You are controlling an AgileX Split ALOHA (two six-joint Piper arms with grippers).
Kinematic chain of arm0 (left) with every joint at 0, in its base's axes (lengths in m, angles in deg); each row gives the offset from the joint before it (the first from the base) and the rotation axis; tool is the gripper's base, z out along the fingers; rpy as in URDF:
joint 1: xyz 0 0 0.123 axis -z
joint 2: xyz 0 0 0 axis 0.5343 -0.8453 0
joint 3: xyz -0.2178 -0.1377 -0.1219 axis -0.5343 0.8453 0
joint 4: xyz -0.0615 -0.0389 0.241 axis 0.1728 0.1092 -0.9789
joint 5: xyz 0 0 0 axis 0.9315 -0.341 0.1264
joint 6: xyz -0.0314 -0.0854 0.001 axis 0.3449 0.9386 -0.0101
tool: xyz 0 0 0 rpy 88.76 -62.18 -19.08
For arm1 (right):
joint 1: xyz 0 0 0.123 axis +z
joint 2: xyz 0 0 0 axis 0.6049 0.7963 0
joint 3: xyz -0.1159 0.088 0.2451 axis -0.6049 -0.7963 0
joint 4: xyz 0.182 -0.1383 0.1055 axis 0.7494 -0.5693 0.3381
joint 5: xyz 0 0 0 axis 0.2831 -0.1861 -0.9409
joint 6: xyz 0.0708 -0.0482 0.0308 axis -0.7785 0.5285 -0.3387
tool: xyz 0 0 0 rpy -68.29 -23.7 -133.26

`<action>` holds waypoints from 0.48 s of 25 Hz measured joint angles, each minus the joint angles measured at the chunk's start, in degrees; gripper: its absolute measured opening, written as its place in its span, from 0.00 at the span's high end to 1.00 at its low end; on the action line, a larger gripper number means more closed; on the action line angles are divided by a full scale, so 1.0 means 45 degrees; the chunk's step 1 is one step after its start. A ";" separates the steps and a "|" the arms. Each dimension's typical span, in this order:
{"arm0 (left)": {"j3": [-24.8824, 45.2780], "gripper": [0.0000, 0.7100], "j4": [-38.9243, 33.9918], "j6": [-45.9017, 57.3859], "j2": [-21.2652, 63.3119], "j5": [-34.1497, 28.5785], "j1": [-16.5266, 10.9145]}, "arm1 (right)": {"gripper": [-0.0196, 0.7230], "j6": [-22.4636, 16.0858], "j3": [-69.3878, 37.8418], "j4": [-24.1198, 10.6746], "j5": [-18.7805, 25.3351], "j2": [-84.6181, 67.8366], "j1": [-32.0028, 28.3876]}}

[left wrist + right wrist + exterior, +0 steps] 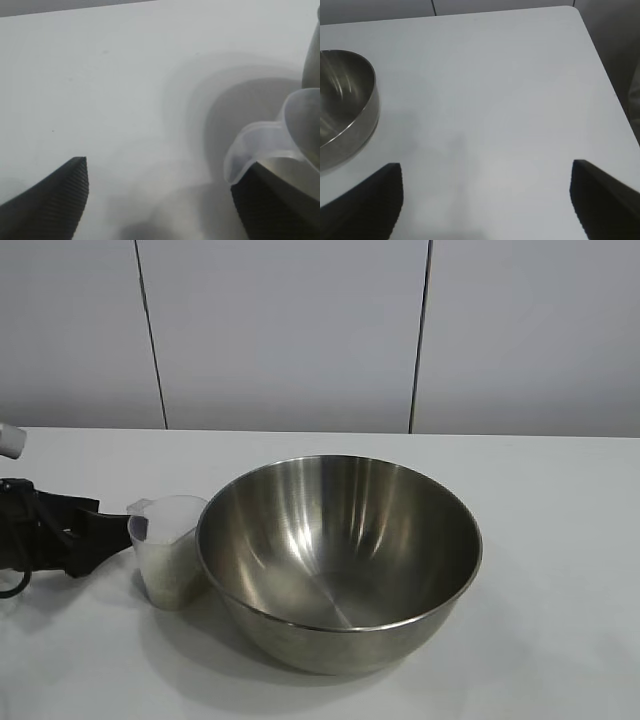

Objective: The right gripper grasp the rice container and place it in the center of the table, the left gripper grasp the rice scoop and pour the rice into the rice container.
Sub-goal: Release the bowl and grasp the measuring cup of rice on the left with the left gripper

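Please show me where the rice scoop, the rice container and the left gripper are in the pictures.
rice scoop (168, 558): exterior view, on its clear side wall.
rice container (340, 550): exterior view, on its inner steel wall.
left gripper (157, 197): left wrist view, midway between its open fingertips.

The bowl (340, 560) is set on the table (560, 540), near its middle. The cup (168, 550) is stood upright just left of the bowl, touching or nearly touching its wall. Rice (172, 585) is held in the cup's lower part. The left gripper (105, 536) is placed left of the cup, 1 finger (265, 205) behind the cup's spout. The right gripper (485, 200) is kept over bare table, the bowl well apart to one side.
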 joint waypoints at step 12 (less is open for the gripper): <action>0.0000 0.79 -0.0041 0.0034 0.0000 0.0000 0.0000 | 0.14 0.0000 0.0000 0.0000 0.0000 0.0000 0.0000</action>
